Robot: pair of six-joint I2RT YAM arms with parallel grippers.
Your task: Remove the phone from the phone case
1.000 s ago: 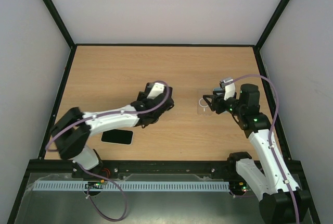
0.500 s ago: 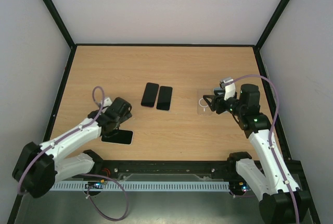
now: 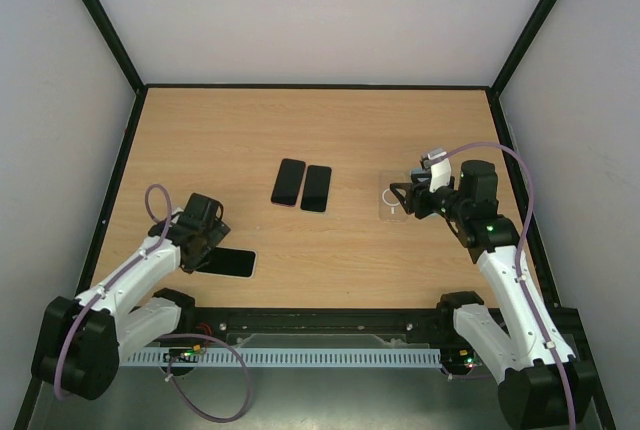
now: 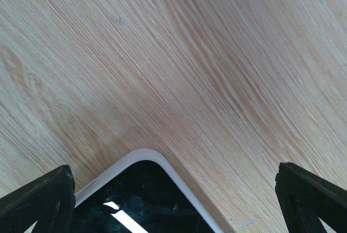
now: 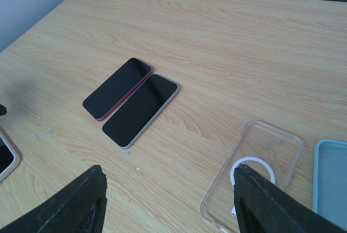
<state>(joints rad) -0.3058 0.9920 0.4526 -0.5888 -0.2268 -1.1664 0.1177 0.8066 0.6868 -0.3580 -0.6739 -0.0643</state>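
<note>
A black phone in a pale case (image 3: 226,263) lies flat near the table's front left. Its rounded corner (image 4: 154,203) shows at the bottom of the left wrist view. My left gripper (image 3: 203,245) hangs low over that corner, open and empty (image 4: 173,208), with a fingertip (image 4: 38,200) on each side. My right gripper (image 3: 402,200) is open and empty (image 5: 168,206), high over an empty clear case (image 5: 255,173) at the right (image 3: 386,212). The cased phone's edge also shows in the right wrist view (image 5: 4,158).
Two bare phones lie side by side mid-table, one with a pink edge (image 3: 288,182) (image 5: 116,88) and one with a pale edge (image 3: 316,188) (image 5: 140,109). An empty pale blue case (image 5: 331,184) lies beside the clear case. Black frame rails (image 3: 300,87) edge the table.
My left arm has swung from over the two bare phones back to the front left, and its gripper now sits over the cased phone. The right arm has not moved.
</note>
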